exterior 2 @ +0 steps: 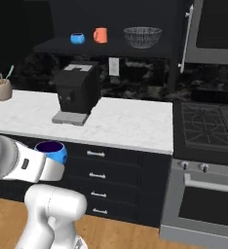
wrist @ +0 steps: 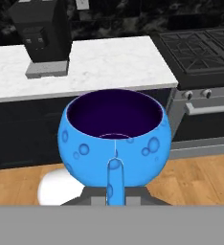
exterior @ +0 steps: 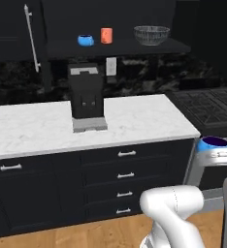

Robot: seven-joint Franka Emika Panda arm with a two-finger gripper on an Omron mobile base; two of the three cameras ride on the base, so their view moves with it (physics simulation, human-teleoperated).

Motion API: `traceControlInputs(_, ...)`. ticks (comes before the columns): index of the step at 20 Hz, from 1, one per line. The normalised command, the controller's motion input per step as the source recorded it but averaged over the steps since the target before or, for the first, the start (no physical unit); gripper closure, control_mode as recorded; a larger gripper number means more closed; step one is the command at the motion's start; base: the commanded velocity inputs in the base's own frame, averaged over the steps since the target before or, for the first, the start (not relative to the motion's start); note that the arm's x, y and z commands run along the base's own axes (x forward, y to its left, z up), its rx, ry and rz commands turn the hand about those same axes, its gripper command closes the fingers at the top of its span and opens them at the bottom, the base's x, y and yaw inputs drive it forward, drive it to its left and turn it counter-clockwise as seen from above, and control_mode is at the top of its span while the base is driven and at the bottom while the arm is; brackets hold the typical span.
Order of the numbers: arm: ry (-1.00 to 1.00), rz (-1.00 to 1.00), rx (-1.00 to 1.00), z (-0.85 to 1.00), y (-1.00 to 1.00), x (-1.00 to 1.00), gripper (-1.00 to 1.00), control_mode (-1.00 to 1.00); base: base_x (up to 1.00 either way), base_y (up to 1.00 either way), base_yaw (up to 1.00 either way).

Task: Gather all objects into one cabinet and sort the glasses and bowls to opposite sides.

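Hand view: a round, glossy blue mug (wrist: pixel 115 143) with a dark inside fills the centre, its handle at 6 o'clock pinched by the closed gripper (wrist: pixel 115 191). Beyond, at 12 o'clock, lies a white marble counter (wrist: pixel 109 62); a boxy black coffee machine (wrist: pixel 42 36) sits at 11.

A dark cabinet shelf (exterior: pixel 120 47) is shown bearing a blue mug (exterior: pixel 86 40), an orange cup (exterior: pixel 106 35) just beside it, and a wide bowl (exterior: pixel 151 35) set apart. Below, a coffee machine (exterior: pixel 87 97) is carried by the white marble counter (exterior: pixel 135 121).
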Motion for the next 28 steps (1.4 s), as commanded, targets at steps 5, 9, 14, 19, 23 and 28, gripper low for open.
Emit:
traceControlInputs(5, 0.0, 0.0, 0.0, 0.0, 0.0, 0.0, 1.0, 1.0, 0.06, 0.76, 0.01)
traceControlInputs(9, 0.0, 0.0, 0.0, 0.0, 0.0, 0.0, 1.0, 1.0, 0.92, 0.1, 0.1)
traceControlInputs(14, 0.0, 0.0, 0.0, 0.0, 0.0, 0.0, 1.0, 1.0, 1.0, -0.11, 0.16)
traceControlInputs(19, 0.0, 0.0, 0.0, 0.0, 0.0, 0.0, 1.0, 1.0, 1.0, -0.01, 0.15)
traceControlInputs(23, 0.0, 0.0, 0.0, 0.0, 0.0, 0.0, 1.0, 1.0, 1.0, 0.0, 0.12)
traceControlInputs(28, 0.0, 0.0, 0.0, 0.0, 0.0, 0.0, 1.0, 1.0, 1.0, 0.0, 0.08)
